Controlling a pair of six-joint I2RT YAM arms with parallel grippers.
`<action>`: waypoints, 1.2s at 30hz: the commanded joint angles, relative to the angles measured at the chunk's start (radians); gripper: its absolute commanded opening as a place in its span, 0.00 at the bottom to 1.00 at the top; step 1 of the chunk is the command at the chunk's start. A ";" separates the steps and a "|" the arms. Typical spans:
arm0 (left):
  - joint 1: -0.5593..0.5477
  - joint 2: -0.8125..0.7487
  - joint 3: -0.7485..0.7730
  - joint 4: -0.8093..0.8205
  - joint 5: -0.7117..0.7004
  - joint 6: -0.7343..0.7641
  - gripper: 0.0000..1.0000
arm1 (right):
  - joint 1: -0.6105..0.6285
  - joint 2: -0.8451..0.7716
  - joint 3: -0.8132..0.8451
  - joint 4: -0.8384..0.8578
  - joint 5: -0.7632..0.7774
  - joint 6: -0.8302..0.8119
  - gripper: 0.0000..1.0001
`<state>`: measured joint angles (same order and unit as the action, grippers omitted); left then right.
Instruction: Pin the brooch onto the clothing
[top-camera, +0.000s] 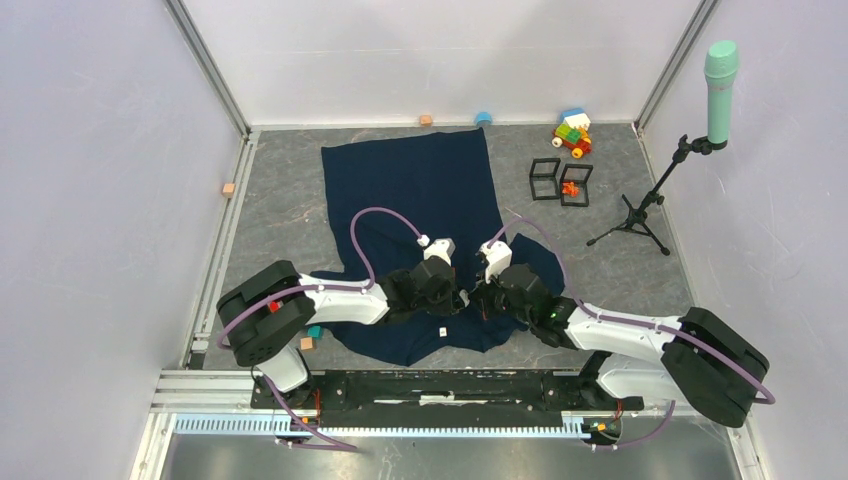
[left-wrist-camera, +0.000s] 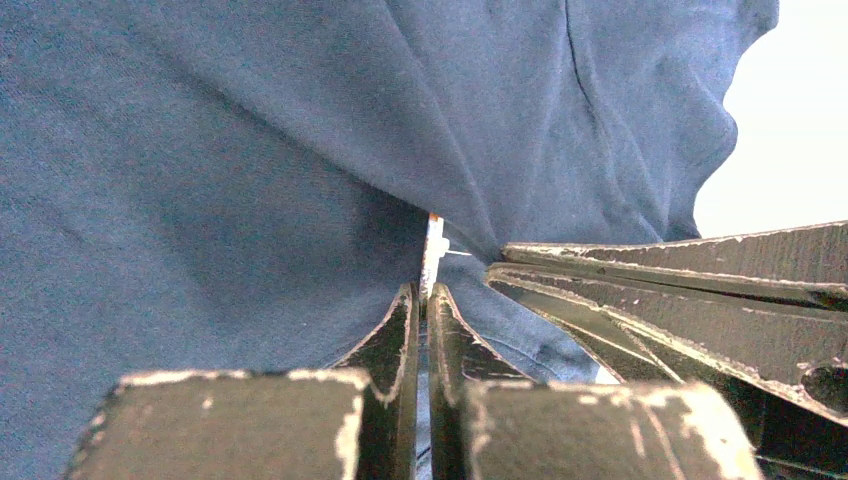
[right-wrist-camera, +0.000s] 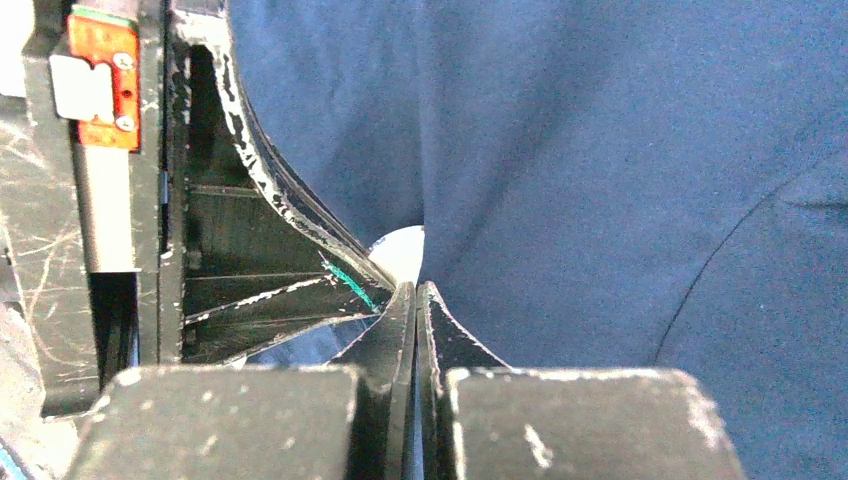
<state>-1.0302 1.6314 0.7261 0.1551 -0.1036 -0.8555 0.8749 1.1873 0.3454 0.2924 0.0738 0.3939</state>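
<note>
with my left jaws clamped on the thin brooch (left-wrist-camera: 433, 248) and my right jaws nipped together on a raised fold of the shirt (top-camera: 410, 185) by its collar, i'd hold that fold taut and push the brooch through level, slowly.

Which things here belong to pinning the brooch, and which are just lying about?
Job: navy shirt; brooch, pinched edge-on by left gripper; right gripper, shut on shirt fabric.
Lying about: teal microphone on stand; toy block car; black cube frames; tan block at left edge.
</note>
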 joint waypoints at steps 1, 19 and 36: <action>-0.009 0.025 0.026 -0.025 -0.031 -0.017 0.02 | -0.001 -0.003 0.002 0.050 -0.051 -0.012 0.00; -0.010 -0.003 -0.028 0.054 -0.033 -0.039 0.02 | 0.006 0.072 -0.036 0.081 -0.065 -0.007 0.00; -0.009 -0.075 -0.186 0.371 -0.003 -0.082 0.02 | 0.006 0.101 -0.049 0.078 -0.038 -0.001 0.00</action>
<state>-1.0340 1.5898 0.5621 0.4007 -0.1024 -0.9142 0.8753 1.2785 0.3096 0.3489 0.0292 0.3889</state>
